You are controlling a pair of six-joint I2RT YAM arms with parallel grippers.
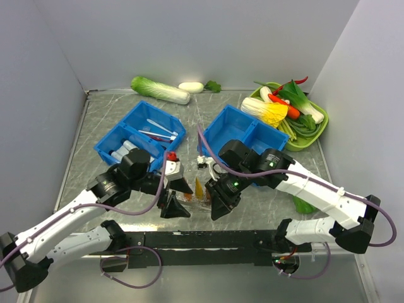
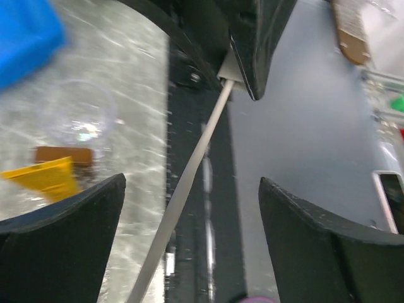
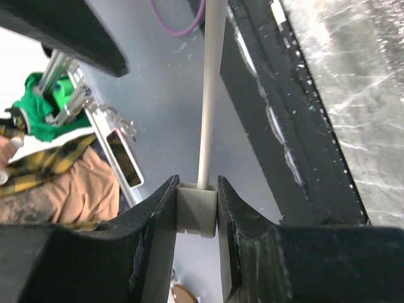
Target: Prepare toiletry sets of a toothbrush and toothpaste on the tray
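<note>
grey marbled table (image 1: pixel 101 126): left blue bin (image 1: pixel 107 146) holds toothbrushes (image 1: pixel 158 129), tubes (image 1: pixel 123 150); clear tray (image 2: pixel 82 120) between grippers. right gripper (image 3: pixel 197 184) pinches toothbrush (image 3: pixel 210 95) end; left gripper (image 2: pixel 192 180) wide open astride shaft.

Left blue bin (image 1: pixel 134 115), right blue bin (image 1: pixel 233 129), green vegetable tray (image 1: pixel 322 129) far right, cabbage (image 1: pixel 160 89) by back wall

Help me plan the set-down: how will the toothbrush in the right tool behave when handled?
Probably stiff: the toothbrush juts straight out of the right tool without sagging. It is likely light, being slim plastic. Its smooth, narrow shaft may pivot or slip, since only one end is pinched.
</note>
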